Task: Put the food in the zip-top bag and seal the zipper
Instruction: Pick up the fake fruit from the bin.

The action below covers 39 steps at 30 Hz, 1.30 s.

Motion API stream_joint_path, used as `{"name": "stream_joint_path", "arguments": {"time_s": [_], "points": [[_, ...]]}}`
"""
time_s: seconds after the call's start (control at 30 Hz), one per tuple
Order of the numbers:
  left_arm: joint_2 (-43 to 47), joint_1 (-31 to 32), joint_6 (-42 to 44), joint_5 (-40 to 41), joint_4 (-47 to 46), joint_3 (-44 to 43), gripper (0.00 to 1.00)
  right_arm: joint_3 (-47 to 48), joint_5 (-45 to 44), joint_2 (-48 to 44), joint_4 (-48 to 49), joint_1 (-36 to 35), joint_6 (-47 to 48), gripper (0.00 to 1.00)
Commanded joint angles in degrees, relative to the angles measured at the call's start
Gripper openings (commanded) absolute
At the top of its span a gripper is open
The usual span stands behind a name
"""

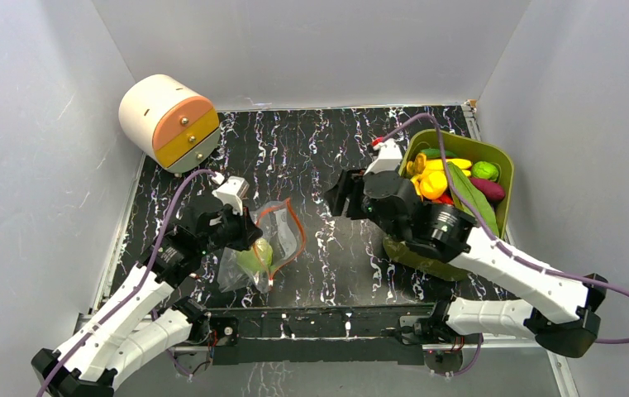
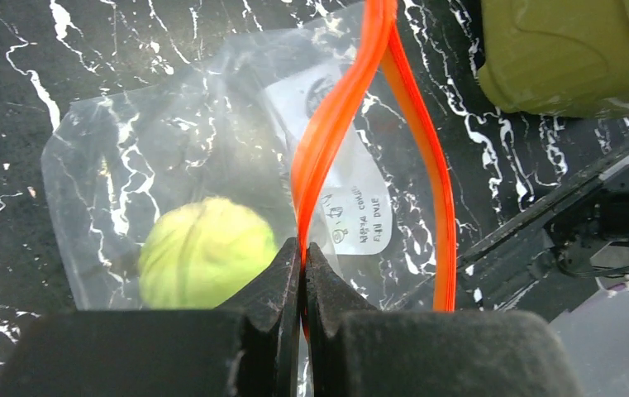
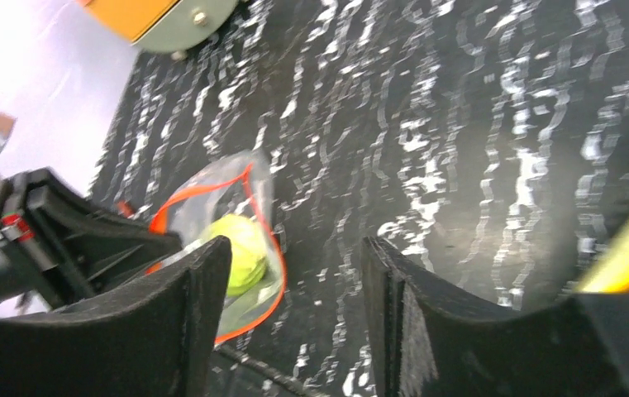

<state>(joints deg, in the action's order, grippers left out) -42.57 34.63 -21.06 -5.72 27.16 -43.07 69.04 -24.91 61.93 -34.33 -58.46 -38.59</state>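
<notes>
The clear zip-top bag (image 1: 263, 244) lies left of centre on the table, its red-orange zipper (image 1: 296, 228) gaping in a loop. A round green toy fruit (image 1: 257, 255) sits inside it, also seen in the left wrist view (image 2: 203, 255) and the right wrist view (image 3: 243, 251). My left gripper (image 1: 253, 234) is shut on one lip of the zipper (image 2: 331, 136). My right gripper (image 1: 337, 200) is open and empty over the table, right of the bag (image 3: 236, 236). More toy food (image 1: 447, 175), yellow, green, purple and red, lies in the olive-green tub (image 1: 497, 157).
A round white-and-orange drawer unit (image 1: 168, 121) stands at the back left. The olive tub stands at the right, partly under my right arm; its corner shows in the left wrist view (image 2: 571, 54). White walls close in the black marbled table (image 1: 311, 149).
</notes>
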Motion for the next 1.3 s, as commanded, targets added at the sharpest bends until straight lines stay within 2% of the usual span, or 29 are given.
{"name": "stream_joint_path", "arguments": {"time_s": [0.0,0.17,0.23,0.4,0.63,0.8,1.0,1.27], "points": [[0.57,0.1,4.35,2.32,2.06,-1.93,0.0,4.08,-13.96,-1.4,-7.46,0.08,5.61,0.53],[1.69,0.1,4.84,1.2,0.82,-0.64,0.0,6.16,-21.0,1.33,-11.76,2.78,9.28,0.44],[1.74,0.1,4.95,1.35,1.17,-0.72,0.0,6.18,-20.48,2.13,-11.01,7.4,11.68,0.44],[2.33,0.11,4.86,0.93,0.87,-0.34,0.0,4.95,-11.67,2.95,-6.78,22.28,18.12,0.41],[2.4,0.08,4.89,0.96,0.86,-0.15,0.0,4.62,-5.72,6.78,-2.05,36.02,23.75,0.4],[3.12,0.09,4.89,1.36,1.04,-0.14,0.0,3.86,3.57,11.3,1.18,45.76,25.77,0.4],[4.37,0.12,4.76,2.27,1.1,0.02,0.0,5.78,15.37,17.4,1.37,53.24,28.08,0.42],[4.9,0.12,4.71,2.61,1.21,0.01,0.0,4.43,23.58,20.98,3.57,56.33,28.83,0.42]]}}
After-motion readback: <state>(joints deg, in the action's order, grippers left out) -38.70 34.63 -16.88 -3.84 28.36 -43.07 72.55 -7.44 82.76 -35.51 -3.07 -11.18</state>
